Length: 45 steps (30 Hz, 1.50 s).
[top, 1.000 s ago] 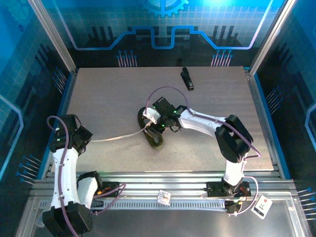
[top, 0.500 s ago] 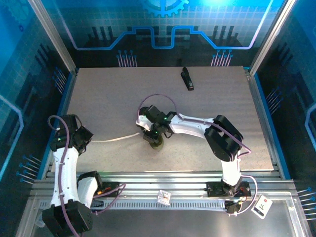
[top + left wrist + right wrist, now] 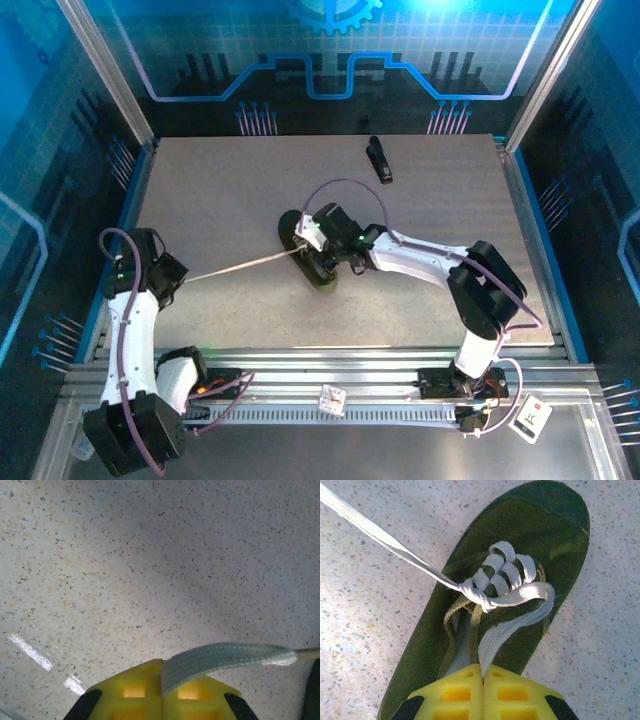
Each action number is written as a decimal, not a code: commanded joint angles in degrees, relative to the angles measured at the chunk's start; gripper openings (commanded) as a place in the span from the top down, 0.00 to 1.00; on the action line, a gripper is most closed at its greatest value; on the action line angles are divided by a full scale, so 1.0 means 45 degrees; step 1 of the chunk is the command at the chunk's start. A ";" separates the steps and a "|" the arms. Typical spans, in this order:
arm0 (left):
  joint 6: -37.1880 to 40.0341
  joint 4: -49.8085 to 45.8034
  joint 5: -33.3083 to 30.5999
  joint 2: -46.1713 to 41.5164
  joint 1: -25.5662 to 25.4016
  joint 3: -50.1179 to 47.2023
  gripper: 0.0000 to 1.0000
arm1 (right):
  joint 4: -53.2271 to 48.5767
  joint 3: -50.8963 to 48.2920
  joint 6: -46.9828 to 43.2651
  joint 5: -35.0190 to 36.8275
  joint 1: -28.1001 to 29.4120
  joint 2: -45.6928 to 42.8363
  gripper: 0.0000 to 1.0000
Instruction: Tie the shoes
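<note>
We see the shoe (image 3: 322, 280) mid-frame in the top view, long axis running upper left to lower right; our right fingers (image 3: 465, 682) sit right over it, pinched together on the short end (image 3: 492, 640); our left fingers (image 3: 142, 680), well apart at the left edge, clamp the long lace (image 3: 240, 265), taut back to the shoe; tightening should pull along that line.

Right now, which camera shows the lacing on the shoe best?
Right wrist: the crossed laces sit close and sharp on the shoe, one lace end in the right gripper. Top external shows the shoe small, its lacing under the right gripper. Left wrist shows the other lace end pinched in the left gripper.
</note>
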 commanded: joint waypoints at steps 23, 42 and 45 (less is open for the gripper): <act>0.1950 0.0072 0.2252 0.0870 0.2559 0.0177 1.00 | -0.3573 0.2082 -0.0399 -0.0019 -0.4815 0.2061 1.00; 0.1811 -0.0034 0.2619 0.0964 0.4483 0.0061 1.00 | -0.4746 0.3324 -0.0100 0.0397 -0.5568 0.3756 1.00; 0.1819 0.0026 0.2691 0.1084 0.4552 -0.0010 1.00 | -0.4783 0.3315 -0.0044 0.0323 -0.5704 0.3764 1.00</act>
